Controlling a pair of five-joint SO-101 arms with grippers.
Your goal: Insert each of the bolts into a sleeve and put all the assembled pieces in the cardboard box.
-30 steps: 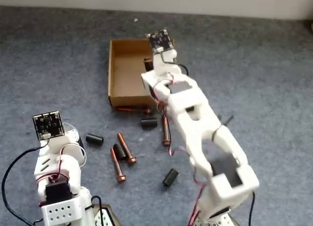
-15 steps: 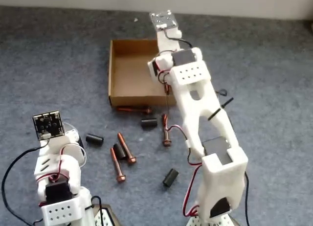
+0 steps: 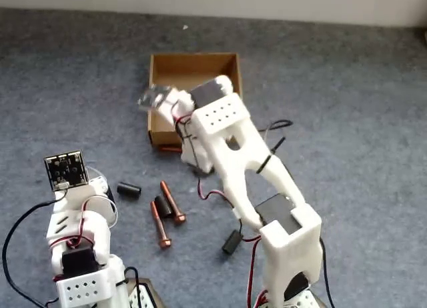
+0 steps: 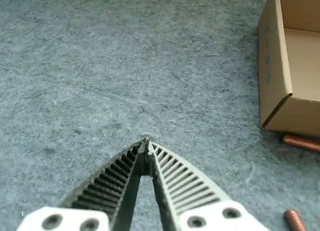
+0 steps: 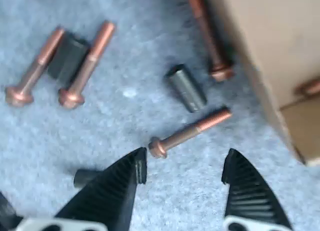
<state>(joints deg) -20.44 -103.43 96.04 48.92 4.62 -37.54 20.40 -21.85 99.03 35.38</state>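
A grey, felt-like carpeted worktop (image 3: 347,88) spreads across the whole scene. Along its far edge runs a plain off-white wall strip (image 3: 267,3). The light is soft and even.

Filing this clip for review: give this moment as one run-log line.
left end effector: shut, over carpet | right end effector: open, above loose bolt near cardboard box

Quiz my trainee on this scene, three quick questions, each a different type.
1. True or false: the left gripper is open.
2. The right gripper is: A) open, over a bolt; B) shut on a bolt; C) shut on a sleeve.
3. Fill in: one sleeve lies between two ___.

Key: 1 false; 2 A; 3 bolts.
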